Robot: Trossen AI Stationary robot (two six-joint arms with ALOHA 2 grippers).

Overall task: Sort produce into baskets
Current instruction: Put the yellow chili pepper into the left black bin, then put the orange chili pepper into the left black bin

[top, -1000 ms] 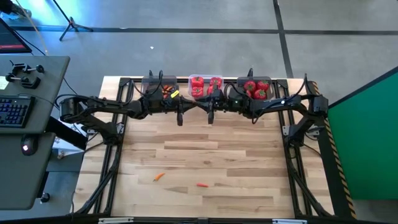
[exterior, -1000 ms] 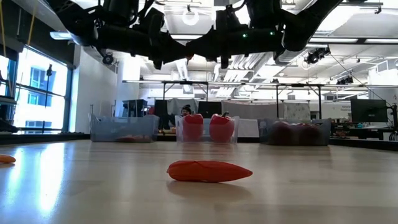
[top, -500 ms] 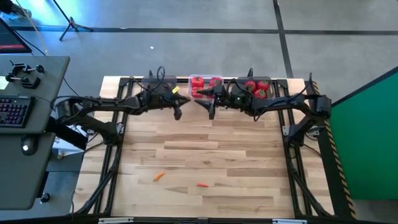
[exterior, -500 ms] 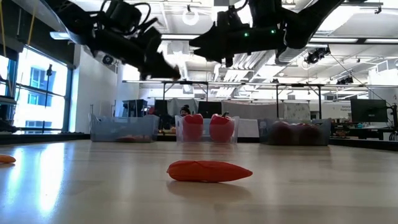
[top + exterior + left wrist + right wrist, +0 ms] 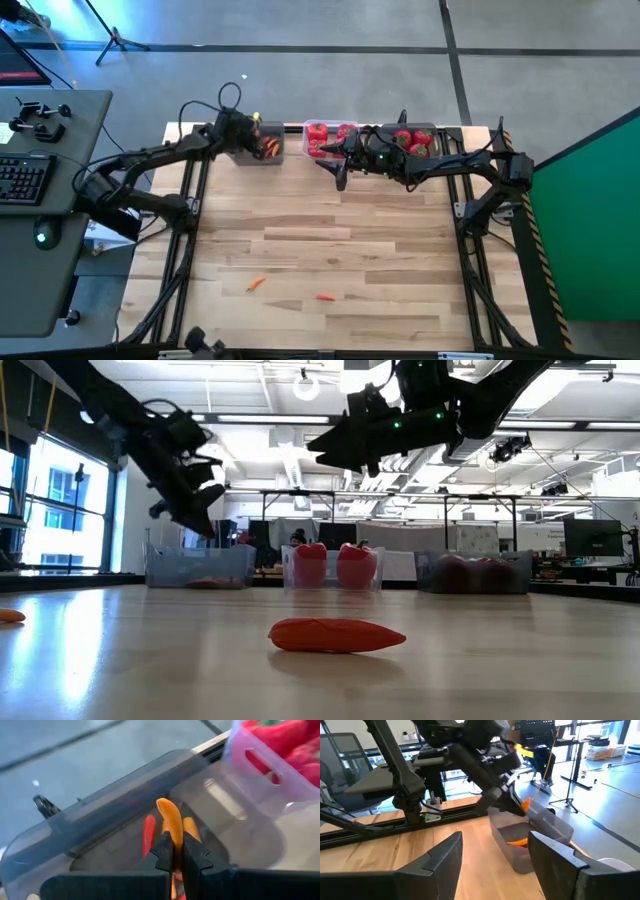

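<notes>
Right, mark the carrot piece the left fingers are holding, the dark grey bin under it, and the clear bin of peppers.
carrot piece (image 5: 170, 819), left wrist view, its orange tip above the fingers.
dark grey bin (image 5: 107, 815), left wrist view, its far wall.
clear bin (image 5: 272, 785), left wrist view, its near wall.

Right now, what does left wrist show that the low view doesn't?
Left wrist only: the left gripper shut on a carrot piece above the grey bin, with more carrot pieces inside it.
Low view only: a carrot piece on the table, the tomato bin and the right gripper held high.
Both: the grey bin and the pepper bin.
</notes>
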